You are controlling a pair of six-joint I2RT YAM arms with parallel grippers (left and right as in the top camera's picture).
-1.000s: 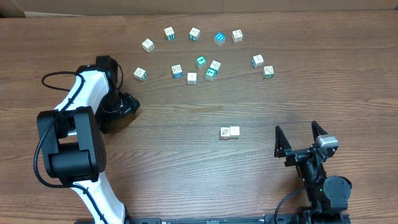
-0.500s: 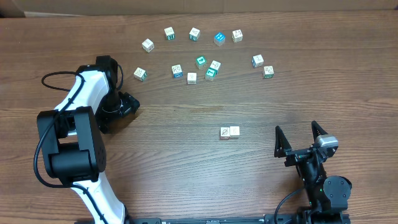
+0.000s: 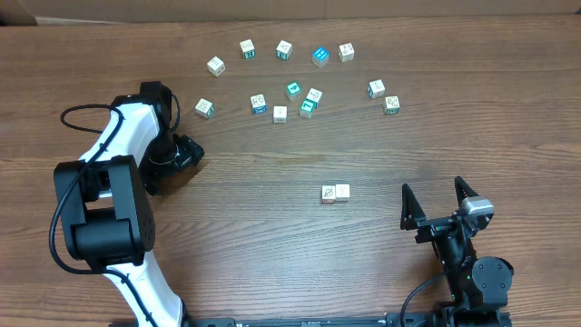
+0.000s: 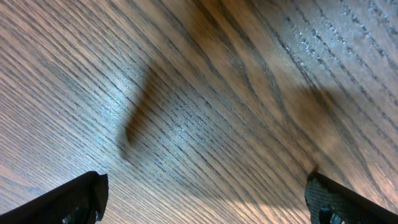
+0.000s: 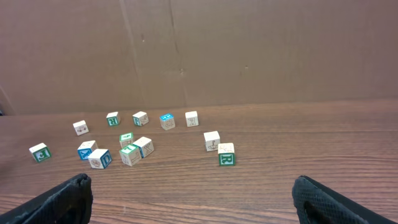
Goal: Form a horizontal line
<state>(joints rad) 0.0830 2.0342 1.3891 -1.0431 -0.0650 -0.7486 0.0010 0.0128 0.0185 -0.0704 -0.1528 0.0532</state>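
Left arm (image 3: pixel 123 136), white and black, is sitting well to the left of the horizontal line (image 3: pixel 335 193), bending down over the wooden table (image 3: pixel 272 254). In the wrist view the left gripper (image 4: pixel 202 190) is standing wide apart, black fingertips (image 4: pixel 74 199) showing only at the bottom corners, with bare wood grain between them and nothing held. The horizontal line is lying near mid-table as just two tiny cubes touching side by side: the left one is showing a drawing on top, the right one a plain tan-white top. The loose cubes (image 3: pixel 293 89), thirteen of them, are lying scattered well behind the line toward the cardboard backdrop (image 5: pixel 186 50), with white sides and green, teal or blue faces, none touching the line. The right gripper (image 3: pixel 431 185) is sitting to the right of the line and a bit nearer the front edge, clear of it, with jaws spread wide and empty and fingers pointing toward the scattered cubes.
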